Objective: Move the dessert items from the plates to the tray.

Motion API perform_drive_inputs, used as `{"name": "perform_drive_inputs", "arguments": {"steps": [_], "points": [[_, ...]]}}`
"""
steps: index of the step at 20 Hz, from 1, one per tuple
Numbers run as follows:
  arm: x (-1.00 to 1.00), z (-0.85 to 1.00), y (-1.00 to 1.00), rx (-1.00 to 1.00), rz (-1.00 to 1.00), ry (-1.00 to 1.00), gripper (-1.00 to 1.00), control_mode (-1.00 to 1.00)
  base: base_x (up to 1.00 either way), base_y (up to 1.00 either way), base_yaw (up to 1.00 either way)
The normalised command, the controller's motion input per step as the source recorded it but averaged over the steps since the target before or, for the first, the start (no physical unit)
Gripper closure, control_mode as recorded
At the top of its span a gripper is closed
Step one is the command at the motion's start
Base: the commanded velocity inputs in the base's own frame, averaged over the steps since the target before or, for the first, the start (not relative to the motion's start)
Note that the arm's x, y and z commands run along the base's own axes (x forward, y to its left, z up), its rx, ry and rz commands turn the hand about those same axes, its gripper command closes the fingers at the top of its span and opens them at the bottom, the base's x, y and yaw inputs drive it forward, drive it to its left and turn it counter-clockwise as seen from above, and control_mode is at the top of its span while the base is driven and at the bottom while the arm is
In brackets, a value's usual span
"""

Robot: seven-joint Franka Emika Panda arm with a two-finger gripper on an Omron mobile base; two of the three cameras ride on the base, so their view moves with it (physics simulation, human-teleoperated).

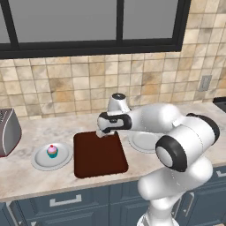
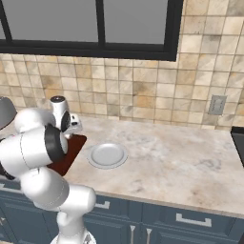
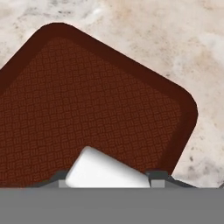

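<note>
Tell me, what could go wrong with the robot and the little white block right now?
The gripper holds the white block over the far end of the brown tray. Let go there, it might bounce or slide off onto the counter. The cupcake waits on its plate left of the tray; a low swing that way could knock it over.
</note>
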Motion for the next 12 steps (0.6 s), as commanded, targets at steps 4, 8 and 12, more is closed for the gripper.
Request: {"name": "perform_drive_inputs", "arguments": {"steps": [4,8,12], "points": [[0.18,-0.05,0.17,0.00,0.03,0.00,1.00,-1.00,0.00,0.00,0.00],[0.18,-0.15,0.18,0.00,0.02,0.00,1.00,-1.00,0.00,0.00,0.00],[0.19,-0.25,0.21,0.00,0.01,0.00,1.00,-1.00,0.00,0.00,0.00]]}}
